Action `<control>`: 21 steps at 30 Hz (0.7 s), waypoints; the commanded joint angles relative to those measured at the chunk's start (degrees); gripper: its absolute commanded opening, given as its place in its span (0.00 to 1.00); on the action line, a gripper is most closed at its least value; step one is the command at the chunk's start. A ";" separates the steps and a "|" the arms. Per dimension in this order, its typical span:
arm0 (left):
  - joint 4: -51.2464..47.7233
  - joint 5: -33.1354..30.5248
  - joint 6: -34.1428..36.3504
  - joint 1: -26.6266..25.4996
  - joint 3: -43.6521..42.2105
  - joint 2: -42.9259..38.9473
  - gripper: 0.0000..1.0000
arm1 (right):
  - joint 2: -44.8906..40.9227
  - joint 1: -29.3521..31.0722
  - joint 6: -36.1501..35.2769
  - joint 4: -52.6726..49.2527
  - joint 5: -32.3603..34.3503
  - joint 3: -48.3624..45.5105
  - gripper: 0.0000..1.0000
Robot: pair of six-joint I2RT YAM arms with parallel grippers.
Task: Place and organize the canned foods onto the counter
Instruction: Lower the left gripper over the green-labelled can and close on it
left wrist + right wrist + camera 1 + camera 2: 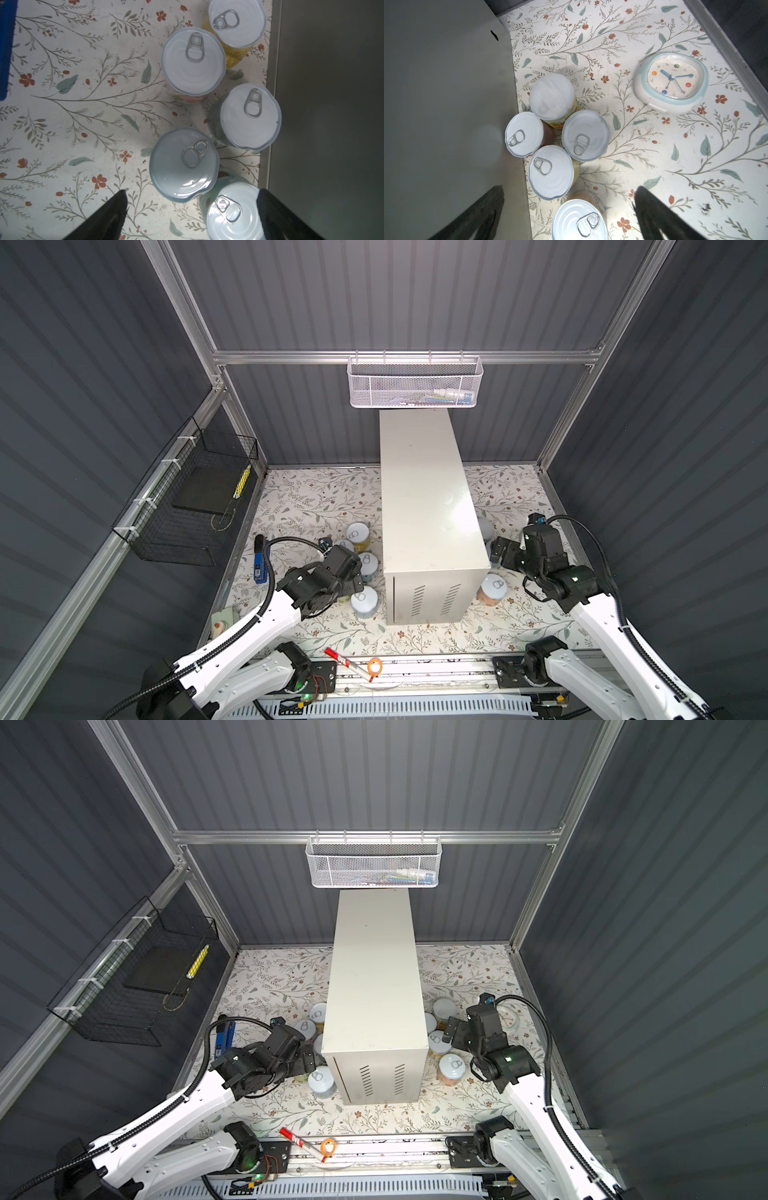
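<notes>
The cream counter stands mid-floor with a bare top, seen in both top views. Several canned foods with silver pull-tab lids stand upright on the floral floor on each side of it. In the left wrist view several cans cluster beside the counter wall. My left gripper is open above them, and a pale green-labelled can sits between its fingers, close to one finger. My right gripper is open too: one finger hangs beside the counter wall, the other over the floor, with an orange-labelled can between.
A white and pale blue clock lies right of the right-hand cans. A blue tool lies at the left floor edge. A red marker and orange ring sit in front. A white mesh basket hangs above the counter's far end.
</notes>
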 commanded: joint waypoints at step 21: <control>11.60 -6.30 -5.03 0.08 -8.67 8.32 0.91 | 6.61 0.27 0.21 5.74 -4.29 -3.41 0.99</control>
